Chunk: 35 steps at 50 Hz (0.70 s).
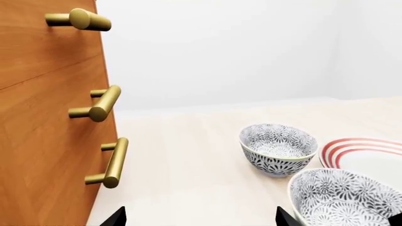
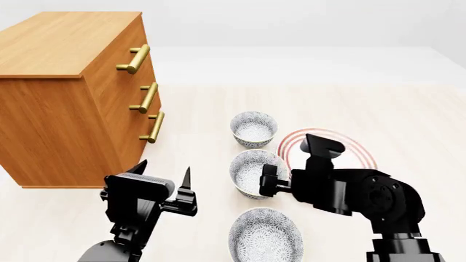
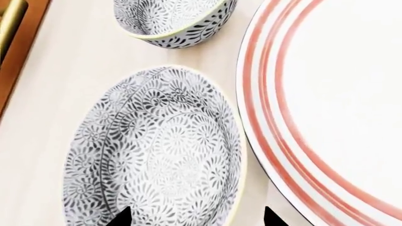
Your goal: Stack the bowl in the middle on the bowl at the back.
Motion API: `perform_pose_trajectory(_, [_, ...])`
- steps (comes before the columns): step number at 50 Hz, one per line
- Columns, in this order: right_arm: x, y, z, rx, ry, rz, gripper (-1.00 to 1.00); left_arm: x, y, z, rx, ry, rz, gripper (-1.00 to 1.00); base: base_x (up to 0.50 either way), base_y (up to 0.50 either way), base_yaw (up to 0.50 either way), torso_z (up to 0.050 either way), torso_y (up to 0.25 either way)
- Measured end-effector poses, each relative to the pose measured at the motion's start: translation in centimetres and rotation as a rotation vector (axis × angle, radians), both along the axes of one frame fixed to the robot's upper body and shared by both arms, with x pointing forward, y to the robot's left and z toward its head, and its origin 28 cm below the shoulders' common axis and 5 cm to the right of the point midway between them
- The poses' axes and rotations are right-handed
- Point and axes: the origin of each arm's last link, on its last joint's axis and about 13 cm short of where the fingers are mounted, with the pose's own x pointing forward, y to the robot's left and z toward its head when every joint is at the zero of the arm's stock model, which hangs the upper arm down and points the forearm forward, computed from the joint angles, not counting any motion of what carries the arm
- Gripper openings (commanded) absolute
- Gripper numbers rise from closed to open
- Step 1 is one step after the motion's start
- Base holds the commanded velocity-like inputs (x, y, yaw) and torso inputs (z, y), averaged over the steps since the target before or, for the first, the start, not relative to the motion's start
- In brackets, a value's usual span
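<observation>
From my remote station, 3 patterned bowls stand in a row on the pale surface (image 2: 407, 125), all placed here to the left of the red-ringed plate (image 2: 357, 150). My right arm hides much of that plate in the head view, and the right wrist view cuts it off at the frame edge. The bowl in the middle (image 2: 251, 172) sits just beside the plate's rim, upright; its near edge is partly covered by my right tool (image 2: 271, 183). The bowl at the back (image 2: 254, 129) stands apart from it, just to the left of the plate's rim, and shows only partly in the right wrist view (image 3: 172, 21). A third bowl (image 2: 266, 236) lies on the plate's near side, its lower rim cropped.

My right tool reaches in low over the plate, its 2 dark fingertips (image 3: 120, 217) straddling the middle bowl's rim (image 3: 157, 150), spread and not gripping. My left tool (image 2: 163, 183) hovers raised, well away from the plate, jaws released and empty, fingers pointing forward. A wooden drawer chest (image 2: 65, 98) with 3 brass handles (image 2: 143, 97) stands farther from the plate.
</observation>
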Motion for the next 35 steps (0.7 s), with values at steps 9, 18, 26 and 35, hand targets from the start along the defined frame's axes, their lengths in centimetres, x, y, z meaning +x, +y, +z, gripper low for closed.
perform_pose_trajectory(9, [0.3,0.0,-0.5,0.0,0.013,-0.001,1.0,0.0,0.1,-0.1,-0.001,0.003,0.003,1.0,0.0,0.0,0.0,0.0,0.0])
perform_pose_trajectory(18, [0.6,0.1,-1.1,0.001,0.03,0.002,1.0,0.1,0.1,-0.1,-0.001,0.004,0.008,1.0,0.0,0.0,0.0,0.0,0.0])
perform_pose_trajectory(26, [0.9,0.4,-1.5,0.003,0.045,0.017,1.0,0.1,0.2,-0.2,-0.001,0.005,0.014,1.0,0.0,0.0,0.0,0.0,0.0])
perform_pose_trajectory(35, [1.3,0.7,-1.9,0.005,0.057,0.031,1.0,0.2,0.3,-0.2,-0.002,0.007,0.019,1.0,0.0,0.0,0.0,0.0,0.0])
